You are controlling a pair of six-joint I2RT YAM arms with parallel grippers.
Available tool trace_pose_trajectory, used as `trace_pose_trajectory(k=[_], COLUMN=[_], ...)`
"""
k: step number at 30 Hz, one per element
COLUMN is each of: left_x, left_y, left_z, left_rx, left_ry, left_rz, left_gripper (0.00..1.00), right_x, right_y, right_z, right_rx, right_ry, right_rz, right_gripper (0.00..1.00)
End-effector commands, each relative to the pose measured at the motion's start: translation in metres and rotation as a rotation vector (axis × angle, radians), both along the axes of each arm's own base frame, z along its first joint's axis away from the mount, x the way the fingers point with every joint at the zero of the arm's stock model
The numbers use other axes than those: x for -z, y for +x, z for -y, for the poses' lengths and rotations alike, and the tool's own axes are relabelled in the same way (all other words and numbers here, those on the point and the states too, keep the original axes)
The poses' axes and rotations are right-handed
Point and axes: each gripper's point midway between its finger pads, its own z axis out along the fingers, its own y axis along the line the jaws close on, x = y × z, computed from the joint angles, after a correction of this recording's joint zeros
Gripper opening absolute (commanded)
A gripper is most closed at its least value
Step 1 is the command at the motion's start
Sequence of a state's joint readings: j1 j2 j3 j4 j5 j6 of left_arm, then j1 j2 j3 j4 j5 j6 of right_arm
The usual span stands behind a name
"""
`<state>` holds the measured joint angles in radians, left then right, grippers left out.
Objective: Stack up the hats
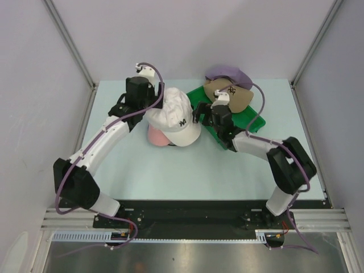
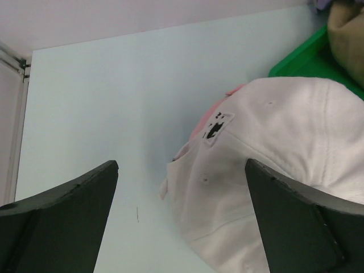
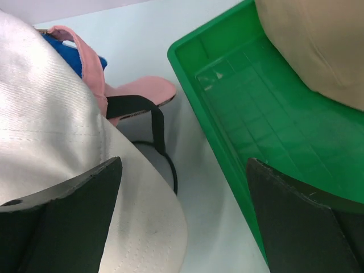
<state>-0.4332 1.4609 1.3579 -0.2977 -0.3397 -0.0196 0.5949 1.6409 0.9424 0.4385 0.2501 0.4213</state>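
White cap (image 1: pixel 173 116): mid-counter (image 1: pixel 187 170), topping pink cap (image 1: pixel 157 137) and blue cap (image 3: pixel 85 60) over a black stand (image 3: pixel 131 105). The pink brim juts past its near edge, and bare counter lies left of and nearer than the stack. Left pincer (image 2: pixel 182 165) and right pincer (image 3: pixel 183 164): both spread wide, gripping nothing, flanking the white cap's edges. Tray (image 1: pixel 257 122): just right of the stack, holding tan cap (image 1: pixel 233 96), with lavender cap (image 1: pixel 227 74) at its far edge.

The white cap (image 1: pixel 170 111), near the middle of the desk, bears a dark embroidered monogram (image 1: pixel 182 121), perhaps interlocked N and Y. In the left wrist view, a small white patch (image 2: pixel 218 126) with black marks on that cap cannot be read.
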Motion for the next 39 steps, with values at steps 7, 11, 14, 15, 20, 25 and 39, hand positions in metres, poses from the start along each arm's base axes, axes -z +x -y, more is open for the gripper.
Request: trace_pose_trajectory(k=[7, 11, 14, 15, 20, 25, 39], left_x=[0.033, 0.032, 0.027, 0.026, -0.004, -0.037, 0.016], left_y=[0.018, 0.022, 0.023, 0.022, 0.012, 0.0, 0.026], left_z=[-0.01, -0.031, -0.042, -0.045, -0.058, -0.068, -0.113], left_rx=[-0.011, -0.055, -0.084, -0.093, -0.142, -0.176, -0.294], left_ry=[-0.021, -0.003, 0.034, 0.045, 0.039, 0.007, 0.055], left_rz=[-0.122, -0.12, -0.106, -0.098, -0.018, 0.087, -0.059], left_gripper=[1.0, 1.0, 1.0, 1.0, 1.0, 1.0, 1.0], right_x=[0.03, 0.026, 0.026, 0.023, 0.013, -0.031, -0.069], right_y=[-0.006, -0.03, -0.047, -0.055, -0.075, -0.08, 0.031], right_z=[-0.074, -0.094, -0.111, -0.118, -0.105, -0.062, 0.001], right_rx=[-0.133, -0.207, -0.278, -0.303, -0.287, -0.204, 0.02], right_ry=[-0.177, -0.154, -0.128, -0.116, -0.072, -0.101, -0.155], right_rz=[0.01, 0.03, 0.024, 0.028, 0.008, 0.049, 0.081], right_gripper=[0.95, 0.95, 0.96, 0.95, 0.95, 0.95, 0.95])
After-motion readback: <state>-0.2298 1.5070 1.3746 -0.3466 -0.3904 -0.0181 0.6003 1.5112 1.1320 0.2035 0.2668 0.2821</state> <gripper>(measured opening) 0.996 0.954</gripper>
